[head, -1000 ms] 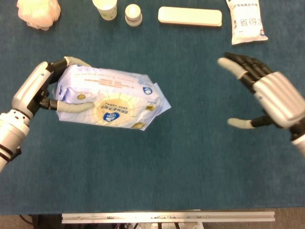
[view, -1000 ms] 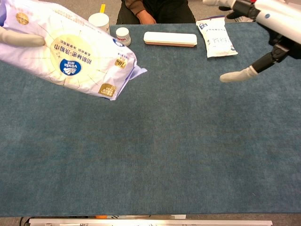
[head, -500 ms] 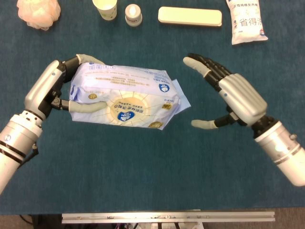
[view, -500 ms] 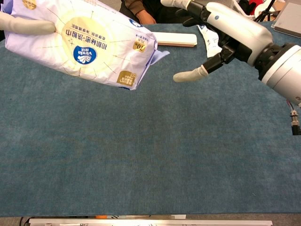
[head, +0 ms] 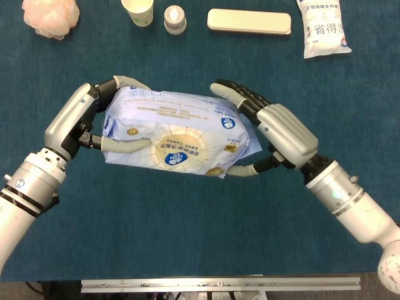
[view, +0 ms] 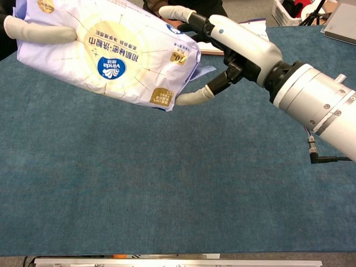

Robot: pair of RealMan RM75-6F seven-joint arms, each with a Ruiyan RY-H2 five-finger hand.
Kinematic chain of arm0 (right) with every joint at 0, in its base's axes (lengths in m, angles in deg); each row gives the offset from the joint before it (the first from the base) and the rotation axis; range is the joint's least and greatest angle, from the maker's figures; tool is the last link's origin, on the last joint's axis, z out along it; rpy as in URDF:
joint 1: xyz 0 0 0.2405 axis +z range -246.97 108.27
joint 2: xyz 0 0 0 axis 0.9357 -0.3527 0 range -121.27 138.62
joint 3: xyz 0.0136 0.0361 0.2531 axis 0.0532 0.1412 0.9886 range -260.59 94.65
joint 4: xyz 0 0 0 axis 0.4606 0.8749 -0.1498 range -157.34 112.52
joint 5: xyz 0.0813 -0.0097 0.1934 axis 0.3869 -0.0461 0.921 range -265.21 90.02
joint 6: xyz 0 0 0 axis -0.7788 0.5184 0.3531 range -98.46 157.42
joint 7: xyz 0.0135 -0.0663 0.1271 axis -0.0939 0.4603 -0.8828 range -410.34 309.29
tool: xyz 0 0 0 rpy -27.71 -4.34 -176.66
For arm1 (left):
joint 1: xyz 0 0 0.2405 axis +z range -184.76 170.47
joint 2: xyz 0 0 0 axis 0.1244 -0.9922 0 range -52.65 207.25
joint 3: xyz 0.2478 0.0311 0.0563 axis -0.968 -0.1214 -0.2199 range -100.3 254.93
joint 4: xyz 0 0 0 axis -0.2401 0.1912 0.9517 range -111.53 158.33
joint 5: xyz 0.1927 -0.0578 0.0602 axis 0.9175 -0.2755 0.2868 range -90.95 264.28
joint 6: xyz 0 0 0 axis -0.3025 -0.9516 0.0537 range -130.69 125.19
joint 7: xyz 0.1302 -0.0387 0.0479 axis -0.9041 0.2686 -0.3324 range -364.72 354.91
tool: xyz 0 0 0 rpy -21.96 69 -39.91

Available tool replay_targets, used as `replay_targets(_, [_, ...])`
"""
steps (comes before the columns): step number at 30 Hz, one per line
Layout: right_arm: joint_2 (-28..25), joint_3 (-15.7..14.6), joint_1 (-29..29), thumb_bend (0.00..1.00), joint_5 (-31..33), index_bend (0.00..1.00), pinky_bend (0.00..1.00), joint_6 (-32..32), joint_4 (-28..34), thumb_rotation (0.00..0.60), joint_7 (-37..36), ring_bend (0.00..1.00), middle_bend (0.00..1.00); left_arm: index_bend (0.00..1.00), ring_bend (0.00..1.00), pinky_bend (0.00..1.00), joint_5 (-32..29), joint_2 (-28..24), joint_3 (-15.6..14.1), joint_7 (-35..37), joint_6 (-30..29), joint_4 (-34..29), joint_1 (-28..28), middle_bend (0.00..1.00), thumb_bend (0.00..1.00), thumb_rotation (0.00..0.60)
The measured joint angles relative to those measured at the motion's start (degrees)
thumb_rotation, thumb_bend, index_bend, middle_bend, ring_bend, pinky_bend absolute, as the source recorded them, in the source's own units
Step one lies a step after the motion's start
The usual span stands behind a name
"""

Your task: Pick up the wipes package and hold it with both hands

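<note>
wipes package (head: 175, 133) lifted clear, gripped in left hand (head: 80, 124), cupped by right hand (head: 275, 133); next: firm right grasp, steady hold

The wipes package (view: 111, 53) is showing "Vinda" on a blue badge and "70". The white pouch (head: 322, 28) is bearing "省得".

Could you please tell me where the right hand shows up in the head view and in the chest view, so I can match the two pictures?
Head view: the right hand sits right of centre, at the right end of the wipes package.
Chest view: the right hand is at upper centre-right, again at the package's right end.
Shared landmark: the blue logo on the package's round label.
</note>
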Motion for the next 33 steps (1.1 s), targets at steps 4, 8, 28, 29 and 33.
replay_targets(4, [1.2,0.4,1.0,0.11,0.6,0.00,0.14,0.5,-0.6,0.600,-0.2,0.01,0.03,0.58,0.53,0.79,0.7,0.0,-0.2,1.6,0.4,-0.1,-0.1,0.52,0.14,0.600])
replay_targets(8, [3.2,0.8,1.8,0.32,1.0,0.09,0.34,0.3,-1.6,0.600,0.0,0.18,0.18,0.57,0.53,0.79,1.7,-0.1,-0.3,3.1,0.8,-0.1,-0.3,0.52,0.14,0.600])
replay_targets(28, [7.6,0.4,1.6,0.66,0.2,0.58,0.71,-6.0,-4.2,0.600,5.9,0.60,0.49,0.00,0.00,0.08,10.9,-5.8,-2.9,10.5,5.4,4.7,-1.7,0.00,0.13,0.600])
replay_targets(29, [7.3,0.3,1.4,0.66,-0.1,0.58,0.71,-6.1,-4.1,0.600,5.8,0.60,0.49,0.00,0.00,0.07,11.2,-6.1,-3.1,10.4,5.5,5.2,-1.8,0.00,0.13,0.600])
replay_targets(33, [6.0,-0.3,0.6,0.66,-1.2,0.58,0.71,-6.7,-3.5,0.600,5.3,0.60,0.49,0.00,0.00,0.07,11.9,-7.0,-4.1,9.2,5.7,7.5,-2.0,0.00,0.13,0.600])
